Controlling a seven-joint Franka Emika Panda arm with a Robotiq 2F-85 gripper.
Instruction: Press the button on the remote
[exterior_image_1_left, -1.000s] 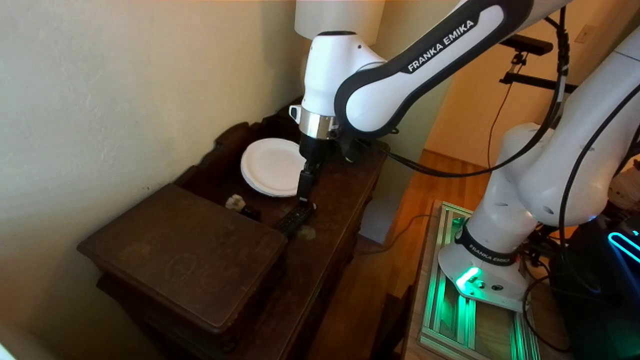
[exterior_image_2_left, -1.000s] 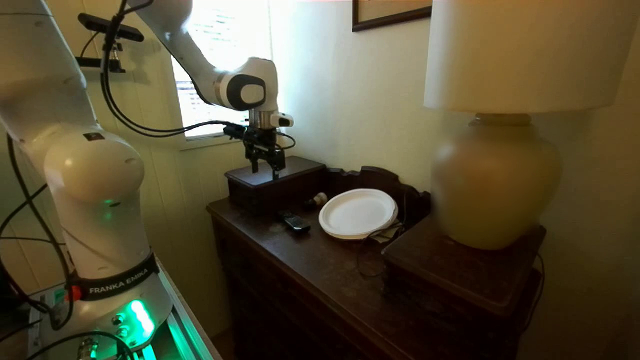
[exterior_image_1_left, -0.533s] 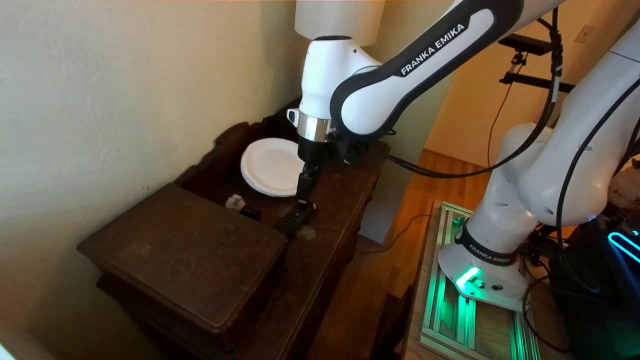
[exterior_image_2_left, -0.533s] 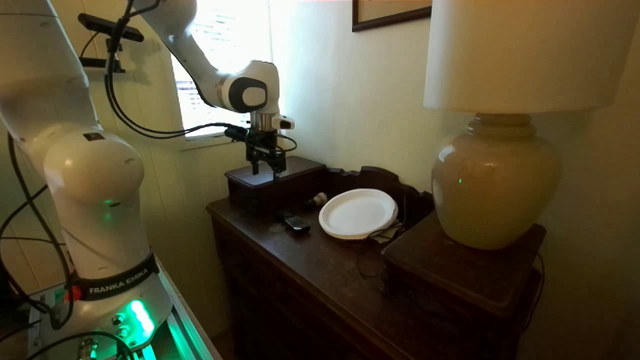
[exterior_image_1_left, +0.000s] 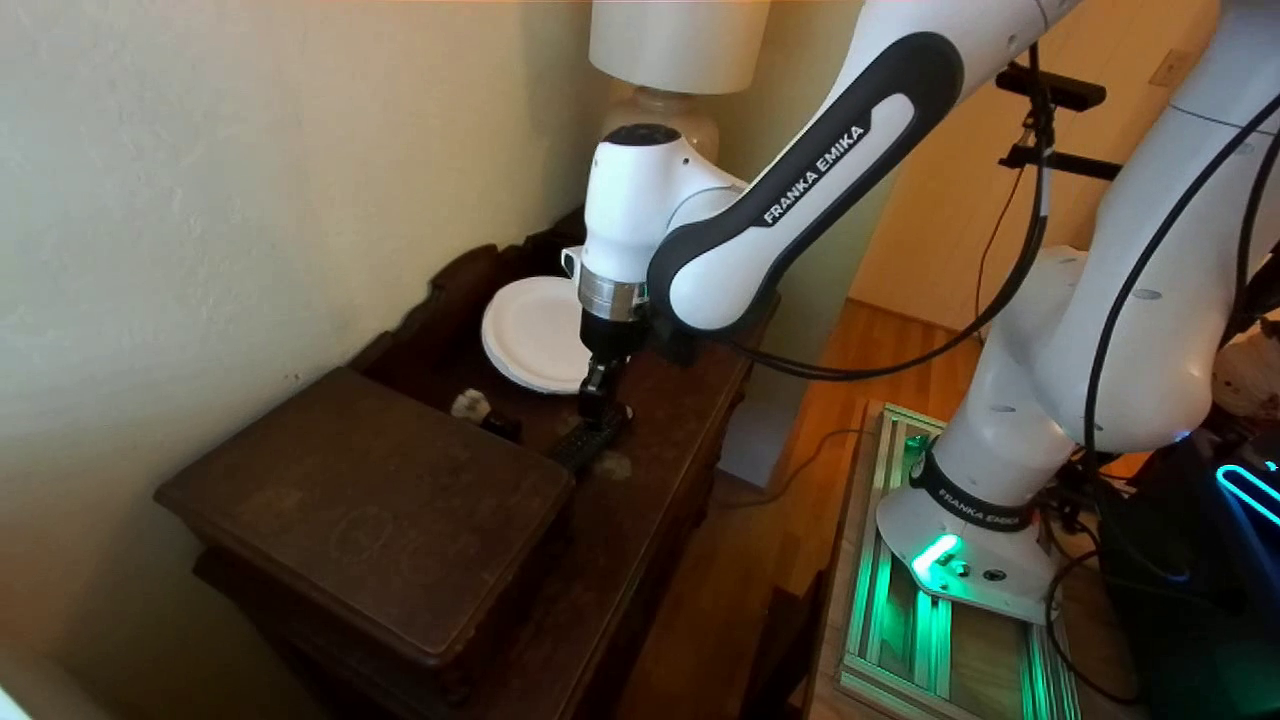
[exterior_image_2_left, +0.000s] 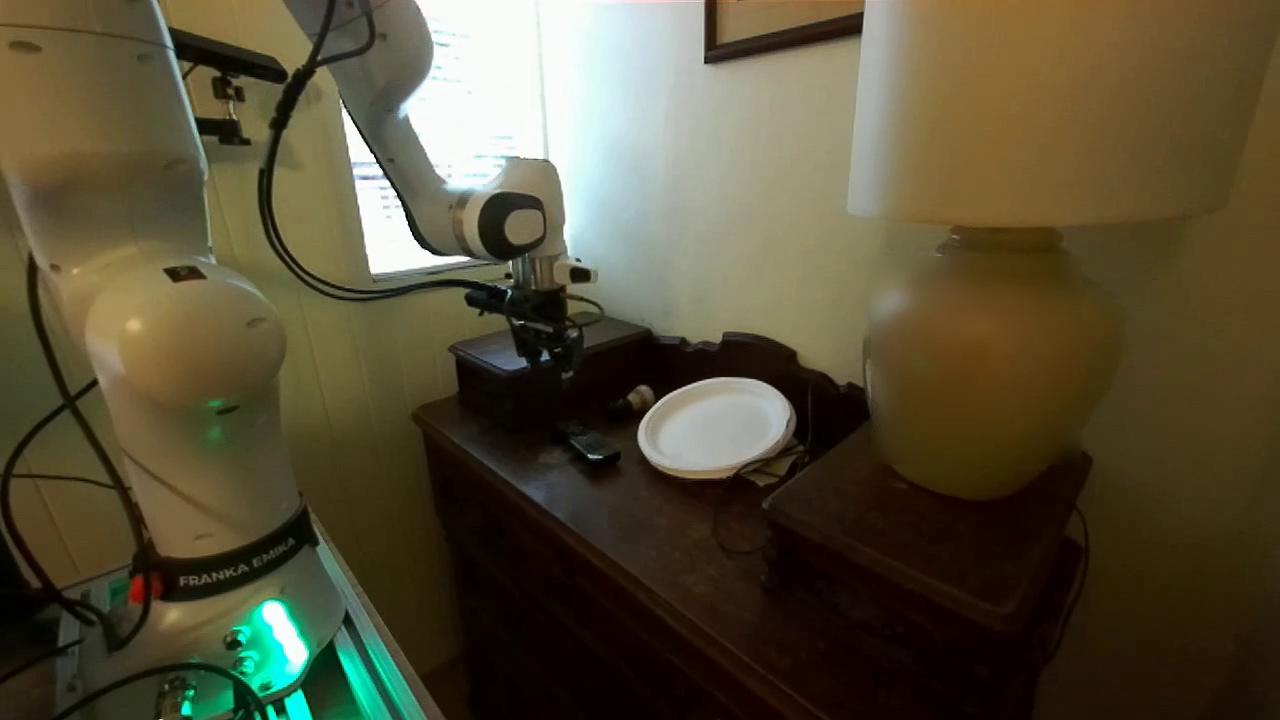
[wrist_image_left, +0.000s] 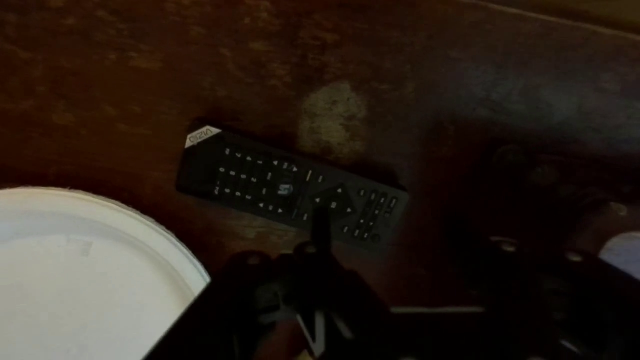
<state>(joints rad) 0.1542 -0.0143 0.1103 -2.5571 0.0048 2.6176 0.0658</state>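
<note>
Almost there, likely not pressed yet

See the black VIZIO remote (wrist_image_left: 292, 187) on the wooden dresser (exterior_image_2_left: 640, 540), near the white plate (exterior_image_2_left: 715, 428). Partly open at the gripper (exterior_image_1_left: 593, 410), with one finger (wrist_image_left: 321, 228) over the edge of the arrow pad (wrist_image_left: 337, 202). Likely done with most reaching, with pushing left. Cannot tell if touching.

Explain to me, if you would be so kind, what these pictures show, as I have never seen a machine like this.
The machine is a robot arm ending in a gripper, its mechanical hand. Two pictures come from cameras standing outside it; the dark close-up comes from its wrist. On the wooden dresser lie a black remote, a white plate and a small brush-like thing; a lamp stands on a raised end. Nothing appears to be held. In the close-up a finger reaches over the remote, presumably to press a button, though I can't tell whether it touches.
</note>
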